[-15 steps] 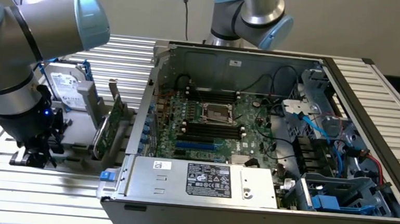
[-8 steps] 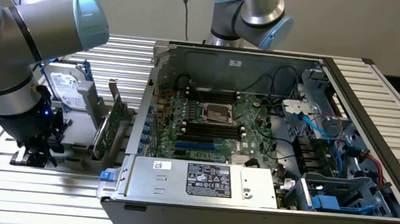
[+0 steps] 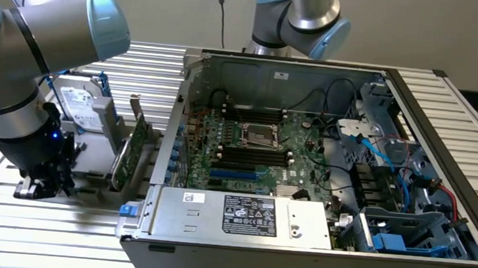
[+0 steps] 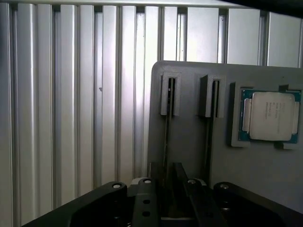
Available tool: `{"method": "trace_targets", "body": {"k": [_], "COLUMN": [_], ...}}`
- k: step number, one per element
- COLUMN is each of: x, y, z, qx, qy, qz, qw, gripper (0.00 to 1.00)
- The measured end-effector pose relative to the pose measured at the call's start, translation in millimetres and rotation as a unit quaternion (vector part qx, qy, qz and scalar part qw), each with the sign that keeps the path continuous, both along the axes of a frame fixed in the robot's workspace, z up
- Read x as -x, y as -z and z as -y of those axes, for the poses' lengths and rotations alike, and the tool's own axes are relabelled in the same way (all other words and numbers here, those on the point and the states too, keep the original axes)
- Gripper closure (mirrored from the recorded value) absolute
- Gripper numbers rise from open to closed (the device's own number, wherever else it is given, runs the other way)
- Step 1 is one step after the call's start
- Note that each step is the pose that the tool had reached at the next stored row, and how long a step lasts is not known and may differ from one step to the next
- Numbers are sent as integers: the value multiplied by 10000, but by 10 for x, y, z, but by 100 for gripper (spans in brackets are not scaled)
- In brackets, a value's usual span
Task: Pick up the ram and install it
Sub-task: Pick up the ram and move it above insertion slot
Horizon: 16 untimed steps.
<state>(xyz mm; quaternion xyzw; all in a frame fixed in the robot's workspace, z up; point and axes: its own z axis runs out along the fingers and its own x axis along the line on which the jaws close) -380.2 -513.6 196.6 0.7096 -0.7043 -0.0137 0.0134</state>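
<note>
Step in hand, as I am reading it: taking hold of the ram in its holder. The arm's gripper is hanging low over the grey moulded holder plate. The plate is lying on the ribbed aluminium table at the exterior view's left, beside the open grey computer case.

Jaws: the two black fingers are standing apart, one on each side of the stick's edge. A gap is showing, and I am not seeing them pressed against it.

Doing it well, in my judgement:
- The jaws need centring on the thin edge so that both sides are meeting the board together. An off-centre squeeze is likely to be tilting the stick in its slot.
- The grip wants to be square to the slot line and on the board's flat faces.
- The wide green card with a metal bracket is standing upright between the gripper and the case, so the wrist needs keeping clear of it.

The ram is standing on edge in the holder slot farther from the square silver processor chip. A second slot is lying between them. From the wrist the ram is showing as a long, thin dark line running into the gap between the jaws. Its green face and chips are not making themselves out from this angle.
</note>
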Motion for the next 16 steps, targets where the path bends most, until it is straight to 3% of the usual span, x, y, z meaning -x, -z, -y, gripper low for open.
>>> {"method": "trace_targets", "body": {"k": [5,6,16], "x": [0,0,0], "y": [1,1,1], "z": [0,1,0], "qx": [0,0,0], "qy": [0,0,0], "qz": [0,0,0], "qw": [10000,10000,10000], "gripper": [76,83,87]}}
